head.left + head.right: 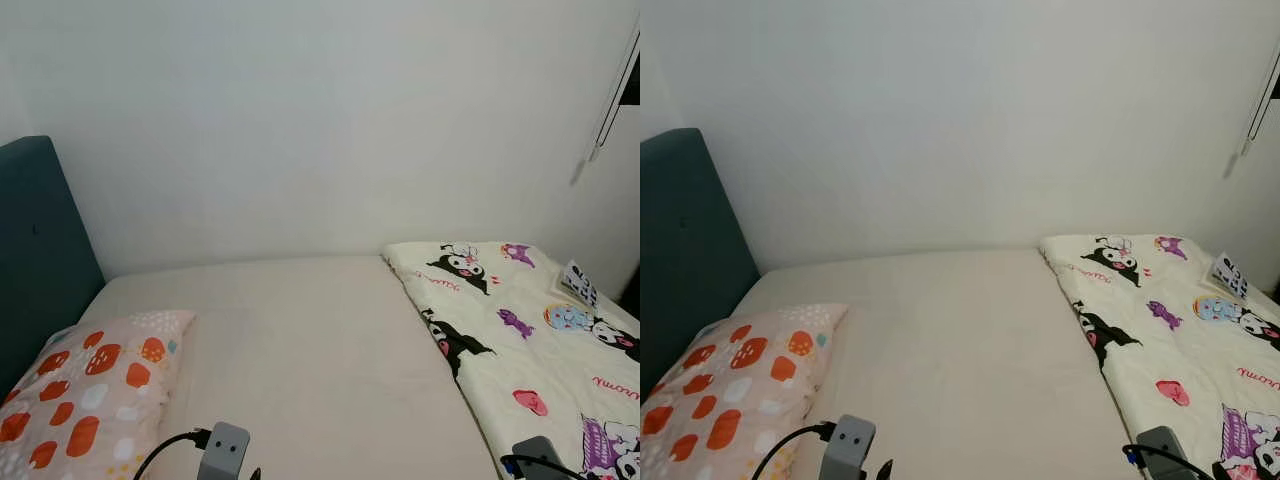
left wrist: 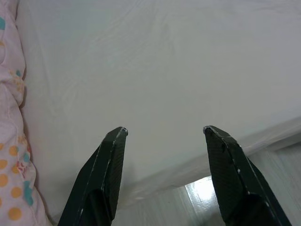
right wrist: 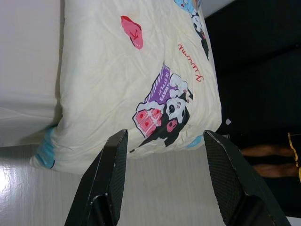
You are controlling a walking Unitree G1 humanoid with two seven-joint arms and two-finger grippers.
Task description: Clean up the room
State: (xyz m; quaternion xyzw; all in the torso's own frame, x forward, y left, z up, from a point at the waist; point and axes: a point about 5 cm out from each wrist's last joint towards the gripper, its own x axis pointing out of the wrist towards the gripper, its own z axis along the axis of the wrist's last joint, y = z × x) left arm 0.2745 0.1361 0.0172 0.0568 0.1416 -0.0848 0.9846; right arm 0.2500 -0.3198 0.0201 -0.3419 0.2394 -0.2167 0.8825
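Observation:
A bed with a cream sheet (image 1: 300, 350) lies before me against a white wall. A pillow with orange and red spots (image 1: 85, 395) rests at its left end by the dark teal headboard (image 1: 35, 260). A cream cartoon-print quilt (image 1: 530, 340) lies folded over the right part of the bed. My left gripper (image 2: 164, 134) is open, hovering above the sheet near the bed's front edge, with the pillow (image 2: 11, 141) beside it. My right gripper (image 3: 164, 136) is open over the quilt's (image 3: 136, 70) near edge, holding nothing. Both wrists (image 1: 222, 452) show at the bottom of the head views.
A small black-and-white patterned item (image 1: 579, 283) lies at the quilt's far right side. A cord (image 1: 603, 110) hangs down the wall at the right. Pale wood floor (image 3: 155, 188) runs along the bed's front edge, and a dark area (image 3: 254, 70) lies beyond the quilt.

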